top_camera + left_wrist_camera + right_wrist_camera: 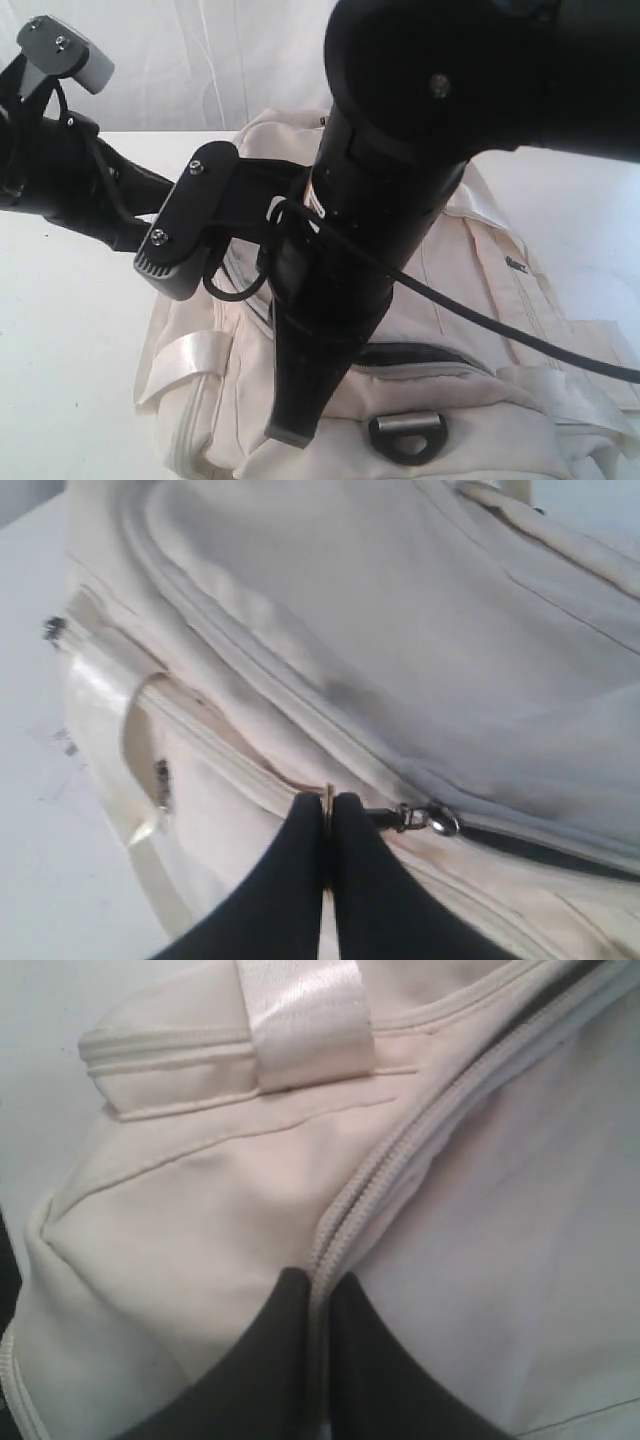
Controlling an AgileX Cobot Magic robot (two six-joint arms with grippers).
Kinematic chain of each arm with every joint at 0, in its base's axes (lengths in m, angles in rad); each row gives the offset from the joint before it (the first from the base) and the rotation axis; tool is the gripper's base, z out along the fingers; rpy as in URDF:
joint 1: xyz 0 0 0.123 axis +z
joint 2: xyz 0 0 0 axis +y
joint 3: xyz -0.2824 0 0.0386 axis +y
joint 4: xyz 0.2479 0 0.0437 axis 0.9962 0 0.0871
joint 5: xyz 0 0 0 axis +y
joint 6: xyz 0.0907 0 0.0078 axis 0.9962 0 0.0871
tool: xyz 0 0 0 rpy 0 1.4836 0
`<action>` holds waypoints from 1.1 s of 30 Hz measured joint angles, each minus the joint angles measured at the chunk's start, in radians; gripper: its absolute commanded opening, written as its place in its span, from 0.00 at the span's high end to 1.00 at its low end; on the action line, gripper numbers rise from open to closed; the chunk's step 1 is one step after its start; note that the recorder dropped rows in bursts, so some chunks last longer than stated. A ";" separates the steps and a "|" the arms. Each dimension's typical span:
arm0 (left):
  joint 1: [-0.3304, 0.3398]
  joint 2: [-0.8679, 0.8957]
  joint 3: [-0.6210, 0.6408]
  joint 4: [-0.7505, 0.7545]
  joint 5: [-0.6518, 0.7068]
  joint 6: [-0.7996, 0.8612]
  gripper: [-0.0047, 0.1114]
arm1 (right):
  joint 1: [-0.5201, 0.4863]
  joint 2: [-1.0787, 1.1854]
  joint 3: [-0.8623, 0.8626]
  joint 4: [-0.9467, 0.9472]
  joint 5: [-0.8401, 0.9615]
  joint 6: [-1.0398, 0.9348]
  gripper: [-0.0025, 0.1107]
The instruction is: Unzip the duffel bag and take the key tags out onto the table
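Observation:
The cream duffel bag (480,300) lies on the white table (70,330), and both black arms hang over it and hide much of its top. In the left wrist view my left gripper (328,805) is shut on a thin gold zipper pull (327,792), with a metal clasp (432,819) just beside it. Past the clasp the zip shows a dark open slit (560,848). In the right wrist view my right gripper (318,1285) is shut on the bag's closed zipper seam (395,1160). The key tags are out of view.
A pale webbing strap (300,1010) crosses the bag's end, and another loop (190,355) hangs at its near left corner. A dark metal D-ring (407,432) sits on the front side. A black cable (500,325) runs across the bag.

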 measured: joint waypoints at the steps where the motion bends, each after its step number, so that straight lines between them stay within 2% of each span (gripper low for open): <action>1: 0.000 0.010 0.000 0.000 -0.030 0.000 0.96 | 0.000 0.000 0.000 0.000 0.004 0.000 0.98; 4: -0.002 0.063 0.000 0.000 -0.115 0.000 0.96 | 0.000 -0.016 0.046 0.006 -0.002 0.005 0.98; 7: -0.002 0.115 -0.018 0.000 -0.135 0.000 0.96 | 0.000 -0.079 0.132 0.010 -0.031 0.021 0.98; 15: -0.002 0.212 -0.192 0.000 -0.040 0.000 0.96 | 0.000 -0.417 0.423 -0.092 -0.010 0.182 0.98; 20: -0.002 0.221 -0.209 0.000 -0.005 0.000 0.96 | 0.000 -0.590 0.546 -0.272 0.004 0.376 0.98; 23: -0.002 0.221 -0.210 0.000 0.049 0.005 0.96 | 0.000 -0.641 0.572 -0.297 0.016 0.402 0.96; 26: -0.002 0.221 -0.219 0.002 0.122 0.043 0.96 | 0.000 -0.658 0.576 -0.265 -0.014 0.407 0.82; 31: -0.002 0.211 -0.235 0.006 0.251 0.083 0.96 | 0.000 -0.662 0.543 -0.195 -0.119 0.397 0.42; 33: -0.002 0.195 -0.245 0.008 0.292 0.103 0.96 | 0.000 -0.662 0.509 -0.191 -0.155 0.392 0.41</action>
